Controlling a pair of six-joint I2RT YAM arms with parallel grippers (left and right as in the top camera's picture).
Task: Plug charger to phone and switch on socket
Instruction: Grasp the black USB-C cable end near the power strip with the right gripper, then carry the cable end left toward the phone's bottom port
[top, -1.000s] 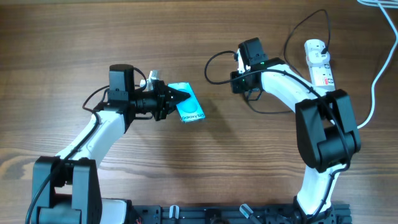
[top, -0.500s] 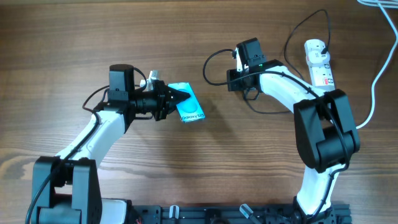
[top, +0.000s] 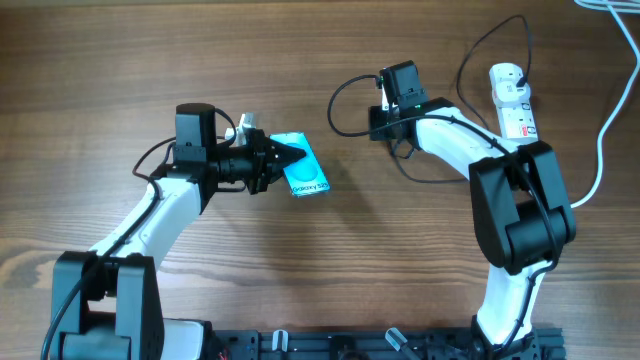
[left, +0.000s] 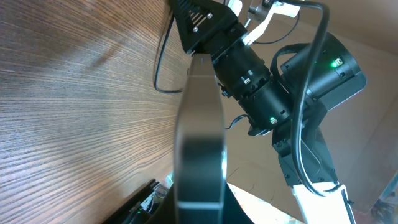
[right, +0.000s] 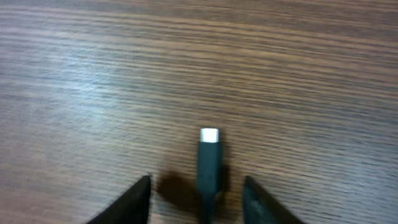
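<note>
The phone, turquoise screen up, lies left of centre, and my left gripper is shut on its left side. In the left wrist view the phone's dark edge rises straight out from between the jaws of the left gripper. The charger's black cable loops on the table at my right gripper. In the right wrist view its small plug lies on the wood between the fingertips of the open right gripper, with a gap on each side. The white socket sits far right.
A thick white cord trails from the socket along the right edge. The charger's black cable runs on in loops to the socket. The right arm's black wrist shows beyond the phone in the left wrist view.
My right gripper has shifted a little forward along the cable, and its jaws have changed width. The left arm and the phone have not moved.
</note>
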